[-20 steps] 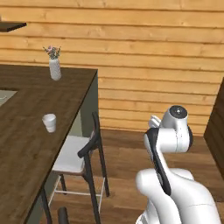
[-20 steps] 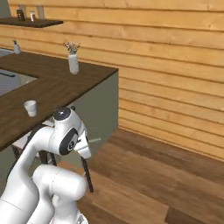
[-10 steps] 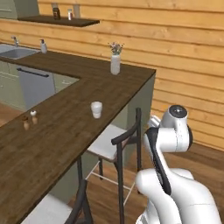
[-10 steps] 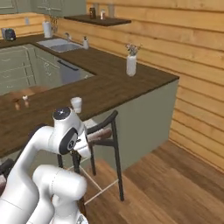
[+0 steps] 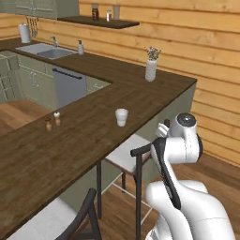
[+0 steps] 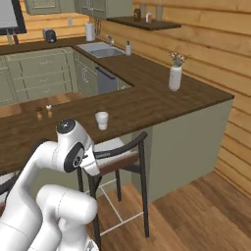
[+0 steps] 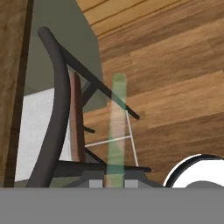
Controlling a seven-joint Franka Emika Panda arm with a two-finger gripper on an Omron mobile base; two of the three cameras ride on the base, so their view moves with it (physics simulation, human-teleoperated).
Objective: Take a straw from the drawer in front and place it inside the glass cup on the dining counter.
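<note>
One straw (image 7: 117, 131), pale and half see-through with a greenish cast, stands out from between the fingertips of the tool (image 7: 114, 183), whose jaws are closed narrowly on its lower end; it points away from the hand, over the wooden floor (image 7: 175, 87). Just beside it in the hand view is a dark-framed stool (image 7: 57, 122) with a curved back rail and a white seat, tucked against the pale green base of the desk (image 5: 84, 140). On that dark wood-grain top, well apart from the straw, the glass cup (image 5: 121, 116) stands upright near the stool-side edge. Farther along the top are a white vase (image 5: 150, 70) with flowers and two small shakers (image 5: 52, 121).
</note>
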